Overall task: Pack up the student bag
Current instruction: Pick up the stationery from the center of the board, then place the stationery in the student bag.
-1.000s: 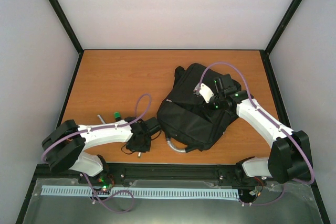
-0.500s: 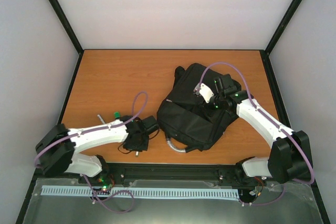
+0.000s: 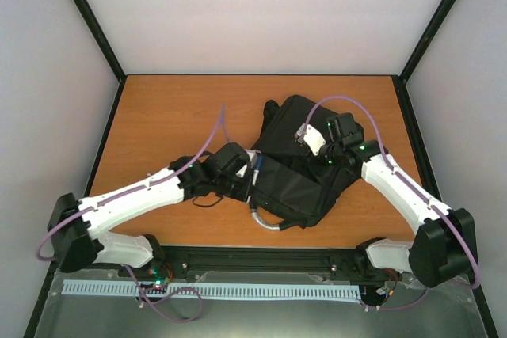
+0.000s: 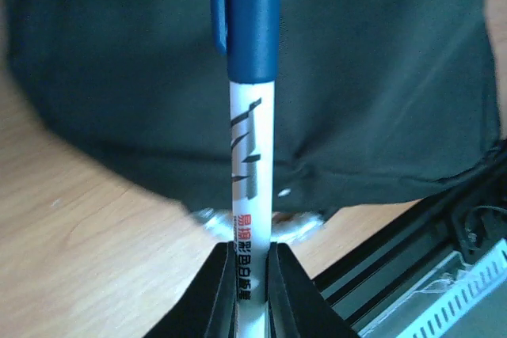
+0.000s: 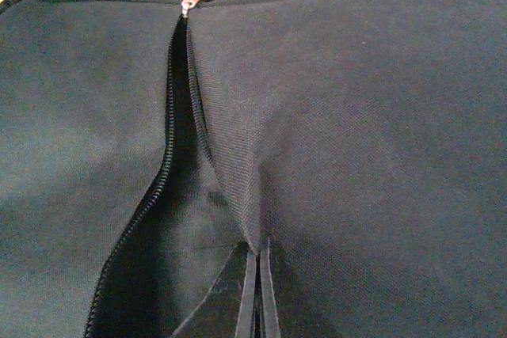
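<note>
The left arm has swung out from the near-left corner: a second ago it sat folded low by the front edge, and now the left gripper (image 3: pixel 236 172) reaches the left flank of the student bag (image 3: pixel 297 176). Its jaws are nipped narrow on a pen (image 4: pixel 252 156) (white barrel, blue cap, cap end leading toward the black fabric). That reads as the pickup done and the carry nearly over.

The bag itself lies right of centre on the table, its grey loop handle (image 3: pixel 266 220) toward the near edge. On its far-right side the right gripper (image 3: pixel 321 145) has barely shifted; it is pinched tight on a fold of the bag's fabric just beside the open zip (image 5: pixel 154 203), apparently holding the mouth up. The pen probably still has to travel across to that slit.

The table (image 3: pixel 170 112) is orange-brown wood grain. Pale walls close three sides, with black posts at the corners and a metal rail (image 3: pixel 261 261) along the near edge.
</note>
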